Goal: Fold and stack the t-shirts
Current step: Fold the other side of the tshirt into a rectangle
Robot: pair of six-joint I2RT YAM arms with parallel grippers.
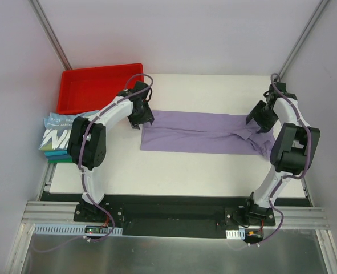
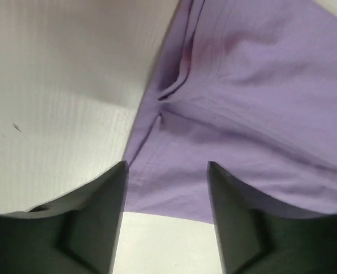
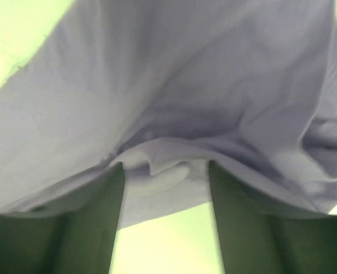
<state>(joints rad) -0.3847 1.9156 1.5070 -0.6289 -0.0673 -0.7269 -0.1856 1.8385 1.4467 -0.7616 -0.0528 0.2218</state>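
Observation:
The lavender-purple t-shirt [image 1: 202, 131] lies as a long folded strip across the middle of the white table. My left gripper [image 1: 141, 121] is open over the strip's left end; in the left wrist view its fingertips straddle the cloth's edge [image 2: 242, 114], gripper midpoint [image 2: 167, 165]. My right gripper [image 1: 260, 123] is open at the bunched right end; in the right wrist view a fold of the shirt [image 3: 185, 85] lies between and over its fingertips, gripper midpoint [image 3: 165, 165]. A folded stack, light blue with white lettering [image 1: 57, 134] on teal and green shirts [image 1: 57, 155], sits at the far left.
A red plastic tray [image 1: 97, 88] stands at the back left, just behind the folded stack. The white table top [image 1: 185, 171] stretches in front of the purple strip. Grey walls close in on both sides.

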